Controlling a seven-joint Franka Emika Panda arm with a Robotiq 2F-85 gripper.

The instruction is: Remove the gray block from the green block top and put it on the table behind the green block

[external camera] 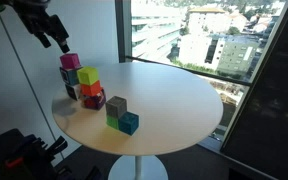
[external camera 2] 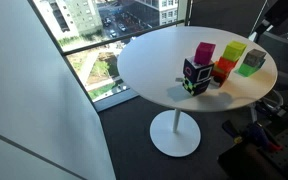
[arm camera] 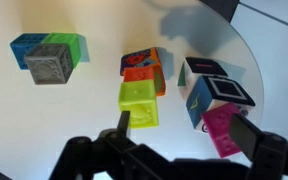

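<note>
The gray block (external camera: pixel 116 105) sits on top of the green block (external camera: pixel 113 121), with a teal block (external camera: pixel 130 124) touching the green one at table (external camera: pixel 179 100) level. In the wrist view the gray block (arm camera: pixel 51 68) lies far to one side of my gripper (arm camera: pixel 184 135), which is wide open, empty, and high above the other cluster (external camera: pixel 82 80) of coloured blocks. I judge the gray block to be light, rigid and not fragile, probably with embossed faces that could slip under a shallow pinch. I'd take it by two opposite side faces, square on and around mid-height, keeping the fingertips above the green block (arm camera: pixel 72 45) so I don't drag it along. The side next to the teal block looks free at the gray block's height. The stack is apart from the cluster, so there is room to come down. A broad bare stretch of table lies beyond the stack. The nearer rim is closer, so I'd keep the placement well inboard.
</note>
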